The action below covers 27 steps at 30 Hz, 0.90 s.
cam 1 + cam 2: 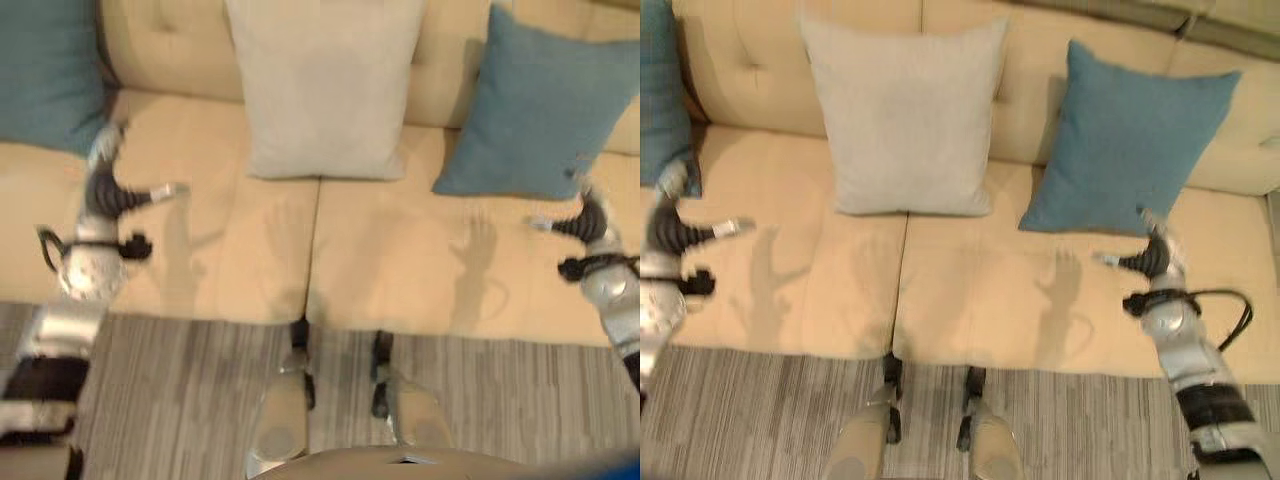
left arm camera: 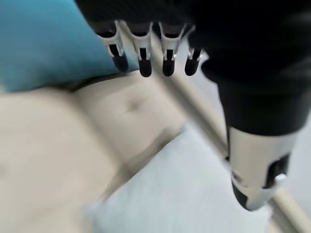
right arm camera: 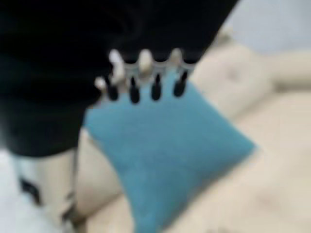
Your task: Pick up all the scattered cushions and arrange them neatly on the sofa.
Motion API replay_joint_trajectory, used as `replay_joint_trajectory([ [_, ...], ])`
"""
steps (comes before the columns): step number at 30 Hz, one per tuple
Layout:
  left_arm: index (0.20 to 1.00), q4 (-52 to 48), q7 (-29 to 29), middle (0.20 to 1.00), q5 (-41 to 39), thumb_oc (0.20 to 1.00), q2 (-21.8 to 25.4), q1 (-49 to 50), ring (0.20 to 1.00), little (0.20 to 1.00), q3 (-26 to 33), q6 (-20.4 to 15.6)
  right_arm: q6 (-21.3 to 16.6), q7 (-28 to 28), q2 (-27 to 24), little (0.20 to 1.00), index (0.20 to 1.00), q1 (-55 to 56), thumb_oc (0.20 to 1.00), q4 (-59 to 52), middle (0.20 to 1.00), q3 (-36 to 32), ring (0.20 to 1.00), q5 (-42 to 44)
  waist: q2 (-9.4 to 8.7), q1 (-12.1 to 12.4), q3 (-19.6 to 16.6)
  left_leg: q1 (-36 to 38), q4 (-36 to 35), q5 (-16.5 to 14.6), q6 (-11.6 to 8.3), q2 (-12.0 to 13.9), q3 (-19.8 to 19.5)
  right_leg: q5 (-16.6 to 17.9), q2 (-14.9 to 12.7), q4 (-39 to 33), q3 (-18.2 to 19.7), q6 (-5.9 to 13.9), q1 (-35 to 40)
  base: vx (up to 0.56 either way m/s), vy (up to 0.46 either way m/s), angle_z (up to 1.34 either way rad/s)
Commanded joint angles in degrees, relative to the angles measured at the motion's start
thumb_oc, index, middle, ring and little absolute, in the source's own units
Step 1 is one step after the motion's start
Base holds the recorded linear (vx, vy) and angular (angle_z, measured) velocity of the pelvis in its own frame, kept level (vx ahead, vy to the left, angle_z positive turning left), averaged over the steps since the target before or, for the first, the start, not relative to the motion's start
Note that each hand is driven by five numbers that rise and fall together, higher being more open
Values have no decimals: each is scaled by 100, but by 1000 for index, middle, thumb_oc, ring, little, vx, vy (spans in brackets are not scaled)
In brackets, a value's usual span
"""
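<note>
Three cushions lean upright against the back of the beige sofa (image 1: pixel 400 260): a teal cushion (image 1: pixel 45 70) at the left, a light grey cushion (image 1: pixel 325 85) in the middle, and another teal cushion (image 1: pixel 550 105) at the right. My left hand (image 1: pixel 105 190) hovers over the seat just below the left teal cushion (image 2: pixel 43 39), fingers (image 2: pixel 143 58) straight, holding nothing. Over the seat at the lower corner of the right teal cushion (image 3: pixel 170 160) is my right hand (image 1: pixel 1155 255), also open and empty.
A striped grey carpet (image 1: pixel 180 390) runs along the sofa's front edge. The seat between the two hands is bare beige upholstery.
</note>
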Motion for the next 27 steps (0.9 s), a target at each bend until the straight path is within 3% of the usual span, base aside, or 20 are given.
replay_joint_trajectory([
  [1,1000,478,-548,1000,-153,1000,15,-517,1000,1000,-123,8,-208,452,-337,1000,1000,-492,1000,350,1000,204,1000,-270,17,12,-411,350,439,-909,-200,-128,172,178,-182,137,-75,457,-69,31,-19,-11],
  [8,1000,1886,-1021,1000,534,1000,-944,528,1000,1000,-254,424,-148,804,5,1000,1000,275,1000,1405,1000,382,1000,-1014,163,-62,-713,899,22,-706,-277,-14,286,37,-19,-51,-88,377,413,2,-71,-3],
  [13,1000,3889,-1002,1000,995,1000,-1769,646,1000,1000,-507,687,5,876,628,1000,1000,411,1000,2867,1000,728,1000,-1218,242,-121,-887,1152,-8,-698,-331,144,308,-158,176,-148,14,259,690,-38,-100,-3],
  [18,1000,4838,-946,1000,1063,1000,-2131,622,1000,1000,-572,824,58,882,1125,1000,1000,609,1000,3722,1000,992,1000,-1268,195,-112,-836,1181,193,-677,-419,346,253,-373,395,-217,68,92,907,-67,-106,-14],
  [22,1000,4985,-861,1000,1079,1000,-2228,435,1000,1000,-733,820,109,813,1283,1000,1000,612,1000,4077,1000,1120,1000,-1308,110,-87,-690,862,481,-502,-499,449,132,-421,433,-264,69,30,892,-145,-74,8],
  [25,1000,5081,-883,1000,1032,1000,-2258,228,1000,1000,-818,873,157,791,1337,1000,1000,579,1000,4329,1000,1262,1000,-1434,-12,-96,-579,647,1124,-975,-427,256,-193,-277,350,-204,92,-6,656,-262,-38,10],
  [27,1000,5104,-892,1000,1011,1000,-2217,78,1000,1000,-843,846,232,810,1271,1000,1000,483,1000,4476,1000,1297,1000,-1505,-19,-184,-635,849,1677,-1498,-359,103,-253,-134,295,-194,159,9,517,-169,65,9],
])
